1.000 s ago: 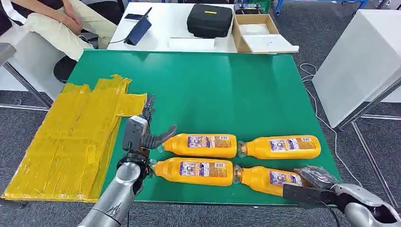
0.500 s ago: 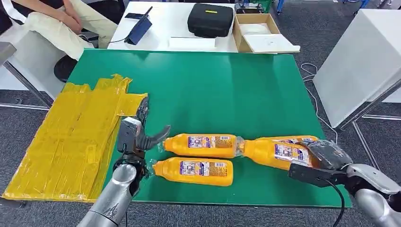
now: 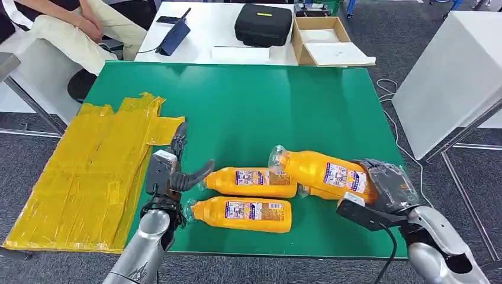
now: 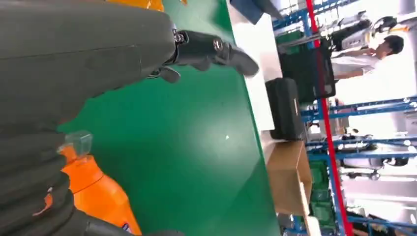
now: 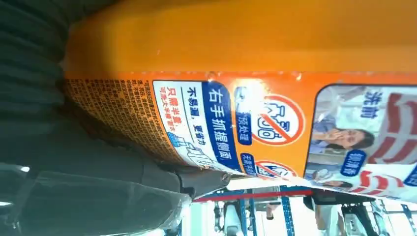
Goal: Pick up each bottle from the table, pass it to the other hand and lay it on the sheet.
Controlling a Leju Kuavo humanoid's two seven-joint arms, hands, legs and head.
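Head view: right hand (image 3: 385, 189) grips a lifted orange bottle (image 3: 322, 171) by its base end, bottle raised off the green table (image 3: 266, 106), tilted, clear cap pointing toward the left hand. Left hand (image 3: 173, 171) hovers near the table's left side, fingers spread wide, holding nothing, thumb close to the cap of the far lying bottle (image 3: 256, 181). Near lying bottle (image 3: 243, 214) sits just in front of it, both on their sides. Another bottle (image 3: 317, 192) is mostly hidden under the lifted one. Yellow sheet (image 3: 89, 171) lies over the table's left edge, no bottles on it. Right wrist view: label of the held bottle, fingers wrapped around it.
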